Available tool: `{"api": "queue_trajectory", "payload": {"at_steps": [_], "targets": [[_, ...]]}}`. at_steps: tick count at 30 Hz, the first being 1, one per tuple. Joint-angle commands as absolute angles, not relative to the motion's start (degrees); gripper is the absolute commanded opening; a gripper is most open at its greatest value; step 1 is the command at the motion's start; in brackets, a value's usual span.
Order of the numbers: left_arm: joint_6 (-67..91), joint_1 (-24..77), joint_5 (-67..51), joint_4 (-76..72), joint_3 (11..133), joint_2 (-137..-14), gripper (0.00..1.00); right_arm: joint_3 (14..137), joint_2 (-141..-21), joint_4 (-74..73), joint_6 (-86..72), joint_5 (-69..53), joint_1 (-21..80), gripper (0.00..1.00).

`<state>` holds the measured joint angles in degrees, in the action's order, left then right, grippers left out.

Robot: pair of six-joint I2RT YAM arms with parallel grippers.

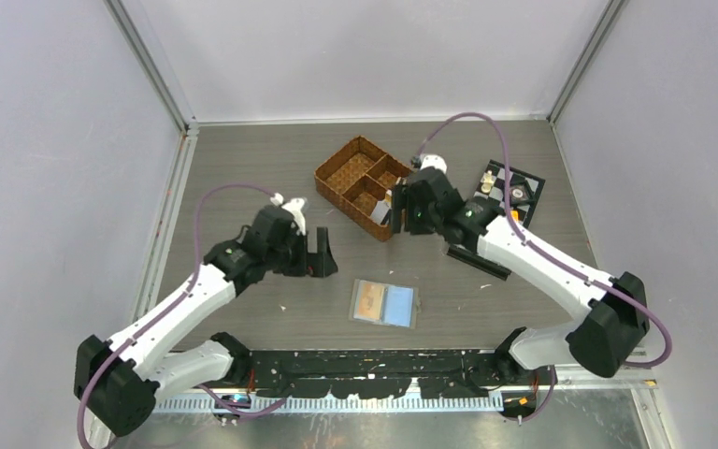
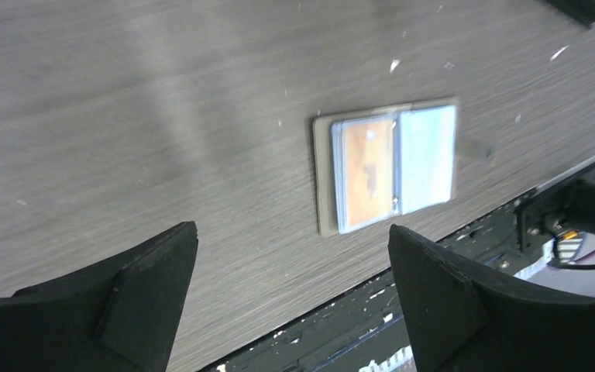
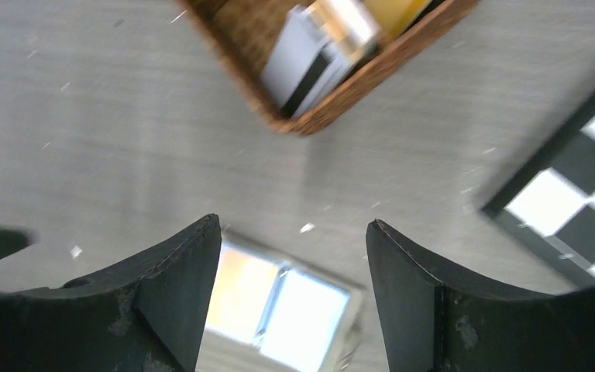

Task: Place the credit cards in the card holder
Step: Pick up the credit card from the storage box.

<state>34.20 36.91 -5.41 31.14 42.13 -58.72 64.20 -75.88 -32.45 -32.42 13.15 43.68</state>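
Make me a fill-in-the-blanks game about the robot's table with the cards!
1. The card holder is not closed; it lies ___.
2. The credit card tucked inside it is coloured ___.
3. More credit cards wait in the brown wicker ___.
4. The left gripper and right gripper each hold ___.
Missing words: open, orange, basket, nothing.
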Motion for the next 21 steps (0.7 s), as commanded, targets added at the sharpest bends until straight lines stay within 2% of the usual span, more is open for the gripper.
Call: {"api": "queue_trajectory", "payload": {"at_steps": [1, 6, 9, 14, 21], "targets": [[23.7, 29.1, -12.8, 43.0, 51.4, -57.3, 0.97, 71.0, -81.3, -38.8, -20.7, 13.9, 37.3, 0.74], [16.0, 22.9, -11.5, 47.1, 56.8, -58.7, 0.98, 79.8, -91.6, -40.2, -13.0, 13.4, 34.6, 0.74], [14.0, 22.5, -7.0, 46.0, 56.0, -58.8, 0.99, 84.8, -98.2, -41.0, -9.4, 12.8, 33.6, 0.74], [13.4, 22.2, -7.7, 45.1, 54.6, -59.8, 0.99, 93.2, -106.7, -43.9, -4.9, 10.5, 33.5, 0.73], [13.2, 22.0, -8.2, 44.8, 54.4, -59.2, 0.99, 99.7, -114.7, -46.8, -2.3, 14.6, 33.4, 0.66]]}}
